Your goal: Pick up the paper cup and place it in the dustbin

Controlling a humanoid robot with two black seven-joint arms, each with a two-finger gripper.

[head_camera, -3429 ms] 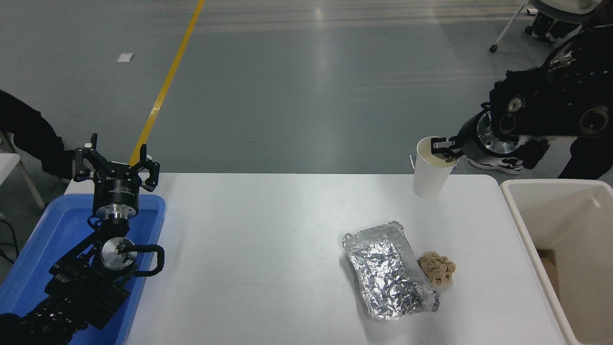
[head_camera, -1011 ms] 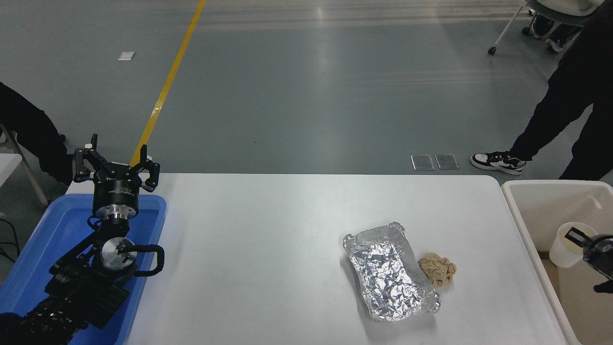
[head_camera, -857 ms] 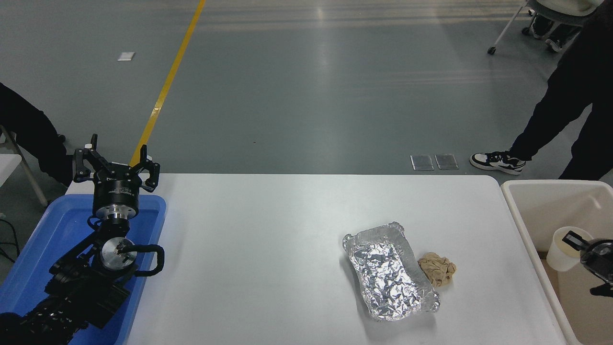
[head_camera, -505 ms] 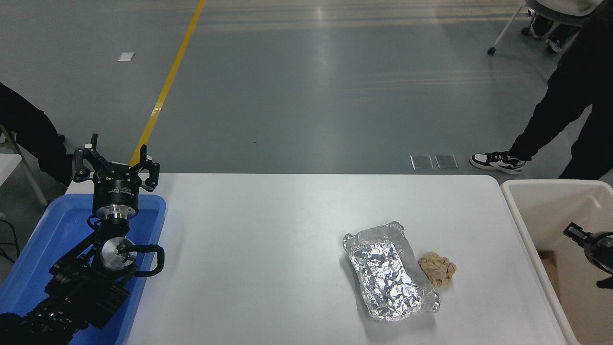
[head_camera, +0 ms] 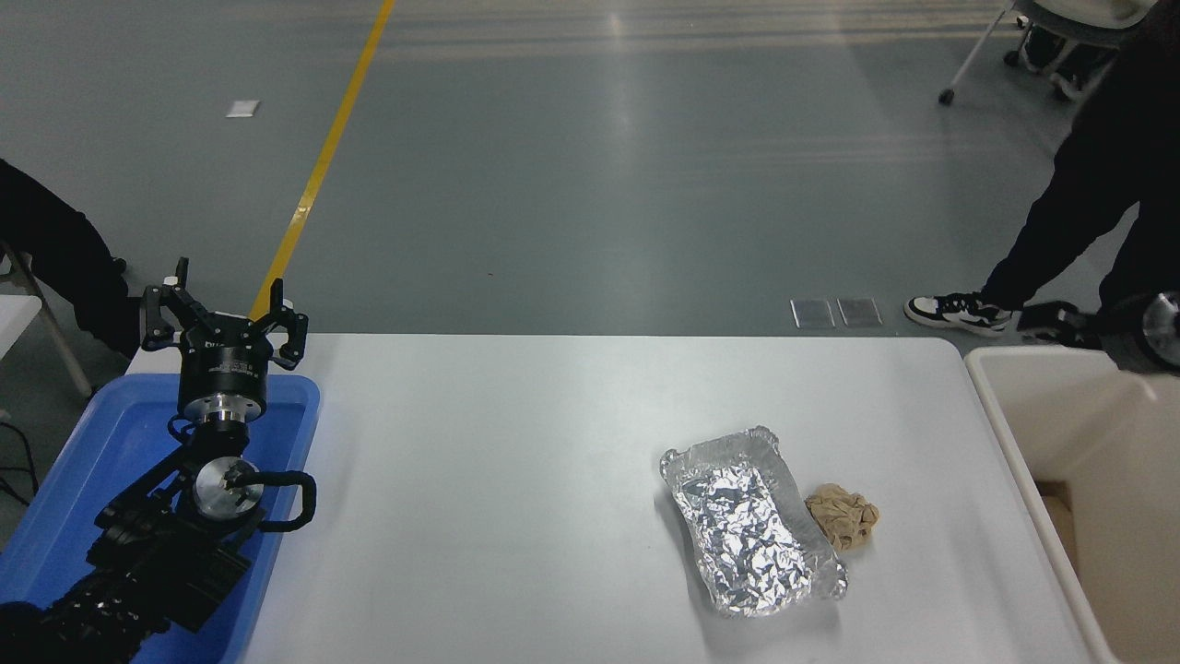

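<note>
The paper cup does not show in the head view; it is out of sight. The dustbin (head_camera: 1088,415), a cream-white bin with a thick rim, stands off the table's right end, partly cut by the picture's edge. My right gripper (head_camera: 1046,323) comes in from the right edge, just beyond the bin's far rim, open and holding nothing. My left gripper (head_camera: 224,318) is parked open at the lower left, over the blue tray.
A crumpled foil tray (head_camera: 751,526) and a brown paper wad (head_camera: 841,518) lie on the white table (head_camera: 516,480) right of middle. A blue tray (head_camera: 101,461) sits at the left end. A person's legs and shoe (head_camera: 959,312) are beyond the far right corner.
My right gripper carried the cup from the table's far right into the bin and let it go; the cup dropped out of sight. The empty gripper has since risen to the bin's far rim.
</note>
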